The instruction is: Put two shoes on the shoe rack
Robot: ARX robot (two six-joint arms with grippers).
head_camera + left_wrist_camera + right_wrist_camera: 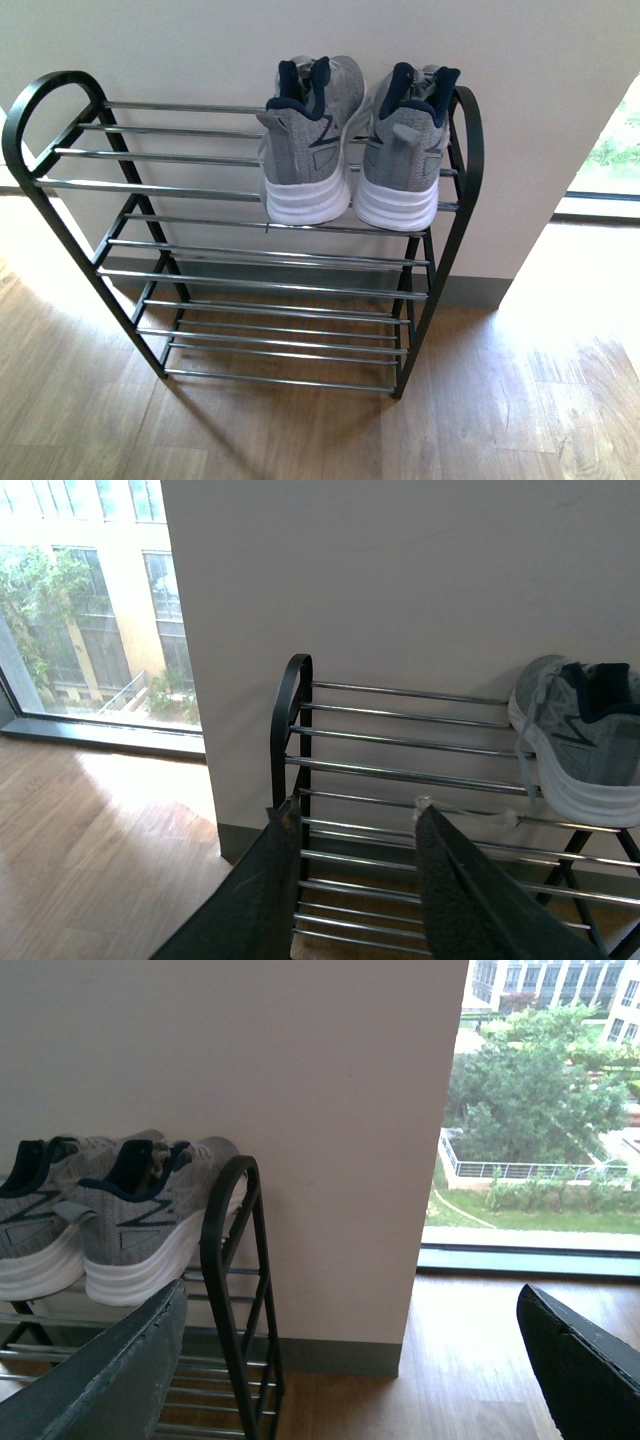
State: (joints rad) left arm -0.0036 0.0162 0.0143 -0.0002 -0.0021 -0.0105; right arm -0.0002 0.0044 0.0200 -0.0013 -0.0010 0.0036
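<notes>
Dark fingers of the left gripper point(355, 810) are seen spread apart in the left wrist view, with nothing held between them. Those of the right gripper point(350, 1300) are likewise recorded wide apart and unloaded. On the shoe rack point(60, 90), which is set against a white wall point(180, 40) on a wooden floor point(520, 400), two grey mesh sneakers are found on the top tier at its right end. The left sneaker point(305, 150) and the right sneaker point(405, 150) are placed just beside each other, heels outward and toes toward the wall. Their white soles are rested on the chrome rods, and the right sneaker is set close against the black side frame.
</notes>
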